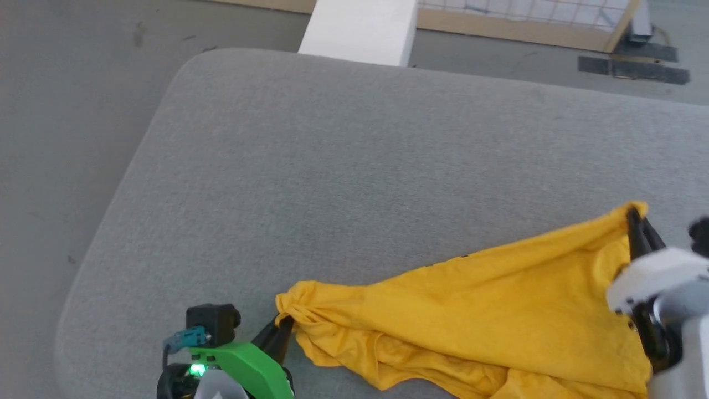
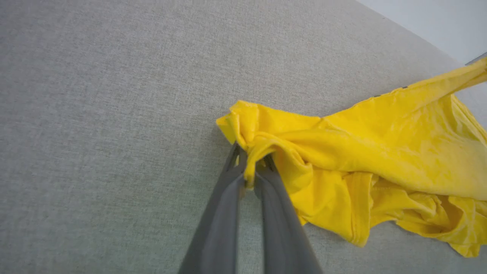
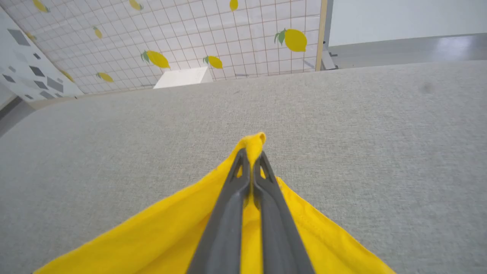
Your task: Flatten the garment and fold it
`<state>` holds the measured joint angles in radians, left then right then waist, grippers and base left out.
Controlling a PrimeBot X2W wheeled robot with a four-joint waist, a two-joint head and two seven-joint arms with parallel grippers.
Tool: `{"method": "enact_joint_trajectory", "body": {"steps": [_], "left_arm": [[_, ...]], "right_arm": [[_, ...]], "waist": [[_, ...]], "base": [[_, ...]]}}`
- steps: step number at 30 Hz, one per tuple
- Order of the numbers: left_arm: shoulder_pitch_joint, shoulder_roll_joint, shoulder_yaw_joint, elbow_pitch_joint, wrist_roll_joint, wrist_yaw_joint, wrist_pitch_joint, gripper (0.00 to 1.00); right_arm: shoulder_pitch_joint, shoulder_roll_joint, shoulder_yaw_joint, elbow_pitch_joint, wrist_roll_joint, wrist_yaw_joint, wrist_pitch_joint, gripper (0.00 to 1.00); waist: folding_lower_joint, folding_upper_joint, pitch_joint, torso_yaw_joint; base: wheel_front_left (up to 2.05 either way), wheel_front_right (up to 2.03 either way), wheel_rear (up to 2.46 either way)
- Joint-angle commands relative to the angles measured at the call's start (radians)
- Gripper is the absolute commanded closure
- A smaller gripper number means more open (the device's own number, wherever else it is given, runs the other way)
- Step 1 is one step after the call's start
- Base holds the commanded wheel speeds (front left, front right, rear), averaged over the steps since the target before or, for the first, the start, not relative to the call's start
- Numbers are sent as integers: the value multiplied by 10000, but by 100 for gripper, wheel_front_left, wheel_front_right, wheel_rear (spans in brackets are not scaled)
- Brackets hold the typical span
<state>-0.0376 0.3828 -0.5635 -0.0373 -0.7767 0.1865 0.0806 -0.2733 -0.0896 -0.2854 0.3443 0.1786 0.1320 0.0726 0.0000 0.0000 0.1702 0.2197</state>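
The left tool [image 2: 251, 161] has its two dark fingers pressed together on a bunched corner of the garment [image 1: 471, 310], with yellow cloth squeezed between the tips and curling over them. In the head view this tool sits at the near left, just ahead of its green wrist housing [image 1: 243, 366]. The right tool [image 3: 252, 154] is closed as well, pinching a small peak of yellow fabric that pokes out past its fingertips. It stands farther off on the right, in front of its white wrist [image 1: 653, 277]. Between the two grips the garment spreads as a long wedge. Its far edge runs fairly straight from the near left up to the far right, and its near part sags in loose folds and wrinkles onto the desk [image 1: 332, 166]. The side showing is plain yellow, and a thin dark mark on the far edge is too small to make out. The desk has a grey woven top with a rounded far-left corner. Past its far edge stand a white block [image 1: 360, 27], the grey floor [image 1: 66, 111] and a wood-framed panel [image 3: 190, 38] of white tiles printed with lemons.
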Motion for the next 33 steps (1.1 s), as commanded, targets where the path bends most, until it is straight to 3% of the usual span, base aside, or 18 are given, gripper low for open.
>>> {"method": "enact_joint_trajectory", "body": {"steps": [1,6,12,19,27,33], "left_arm": [[46,83,128,-106,31,64,-181,100],[-119,437,527,-441,216,-20,-693,100],[-1160,1075,804,-954,350,-587,-509,100],[-3782,1749,1137,-1368,152,-1682,553,100],[-7558,1932,1297,-648,377,-2540,1632,100],[-10320,2035,1375,633,926,-2790,2070,100]], "right_arm": [[441,80,-107,-369,127,-13,-88,100],[1831,322,-519,-2186,464,-13,133,100],[2227,365,-562,-4359,360,-13,1268,100],[535,-956,185,-5976,54,-13,3257,100],[-2927,-2426,1258,-5527,168,-13,4713,100],[-5802,-2766,2175,-4093,-115,-13,4854,100]], "waist": [[0,0,-436,-553],[0,0,-779,-1201],[0,0,-967,-1875],[0,0,-596,-2513],[0,0,904,-2885],[0,0,2209,-3167]], "base": [[0,0,0],[0,0,0],[0,0,0],[0,0,0],[0,0,0],[0,0,0]]}}
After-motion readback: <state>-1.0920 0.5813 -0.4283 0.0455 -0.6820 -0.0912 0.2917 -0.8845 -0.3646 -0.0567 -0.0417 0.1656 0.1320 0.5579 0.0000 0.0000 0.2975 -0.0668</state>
